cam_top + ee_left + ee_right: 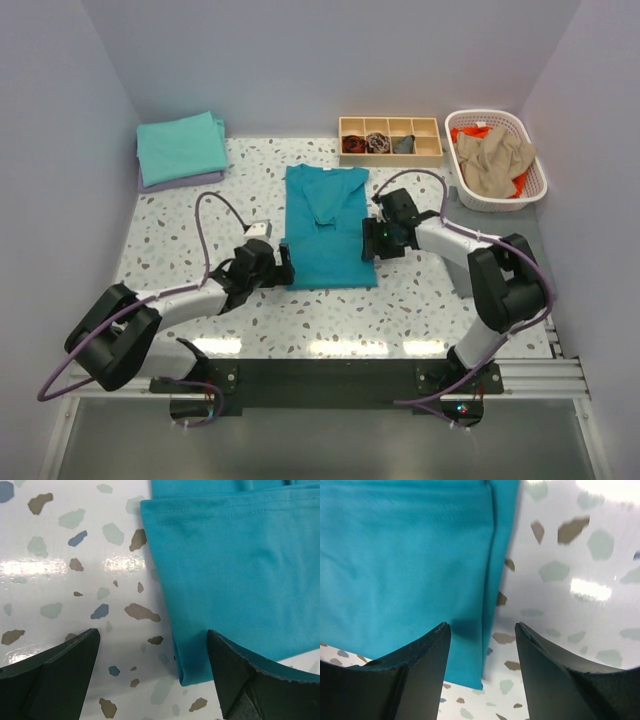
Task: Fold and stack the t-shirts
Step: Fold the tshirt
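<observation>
A deep teal t-shirt (328, 226) lies flat in the middle of the table, its sides folded in to a long rectangle. My left gripper (283, 266) is open at its near left corner; the wrist view shows that corner (195, 670) between the spread fingers (65, 660). My right gripper (368, 240) is open at the shirt's right edge (487, 630), which runs between its fingers (420, 660). A folded aqua-green shirt (180, 146) lies on a lavender one (180, 183) at the back left. Tan (493, 160) and orange (472, 132) shirts sit in the basket.
A white lattice basket (535, 183) stands at the back right. A small wooden tray with four compartments (390, 140) holding small items stands at the back centre. Purple walls close in the left, back and right sides.
</observation>
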Robot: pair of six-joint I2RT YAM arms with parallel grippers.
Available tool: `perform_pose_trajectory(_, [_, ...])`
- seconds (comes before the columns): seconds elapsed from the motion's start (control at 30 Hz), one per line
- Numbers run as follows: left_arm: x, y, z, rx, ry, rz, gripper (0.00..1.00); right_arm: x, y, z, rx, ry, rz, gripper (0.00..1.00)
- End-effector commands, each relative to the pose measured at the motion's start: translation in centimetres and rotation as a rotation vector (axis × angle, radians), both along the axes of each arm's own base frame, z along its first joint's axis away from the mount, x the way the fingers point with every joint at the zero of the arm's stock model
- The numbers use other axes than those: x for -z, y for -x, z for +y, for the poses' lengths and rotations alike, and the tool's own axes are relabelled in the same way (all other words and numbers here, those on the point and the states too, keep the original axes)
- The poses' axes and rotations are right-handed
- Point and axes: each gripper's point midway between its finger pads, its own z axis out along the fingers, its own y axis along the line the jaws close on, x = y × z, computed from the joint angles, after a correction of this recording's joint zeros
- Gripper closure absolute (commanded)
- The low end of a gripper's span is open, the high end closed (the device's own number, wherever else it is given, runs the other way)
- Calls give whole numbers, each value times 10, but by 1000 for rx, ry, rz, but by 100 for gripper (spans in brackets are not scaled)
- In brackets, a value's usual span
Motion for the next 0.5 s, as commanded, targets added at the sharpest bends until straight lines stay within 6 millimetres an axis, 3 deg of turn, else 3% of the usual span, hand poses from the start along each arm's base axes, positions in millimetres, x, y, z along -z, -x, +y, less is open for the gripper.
perform_pose_trajectory(0.0, [-16, 4, -23, 54, 161, -32, 8, -10, 14, 2, 47, -78, -3, 41])
perform_pose_trajectory(0.23, [-17, 30, -41, 156, 303, 4, 12, -6, 41, -4, 102, -124, 32, 40])
perform_pose_trajectory(0.47, [-3, 50, -38, 176, 326, 51, 16, 7, 56, 1, 131, -175, 98, 39])
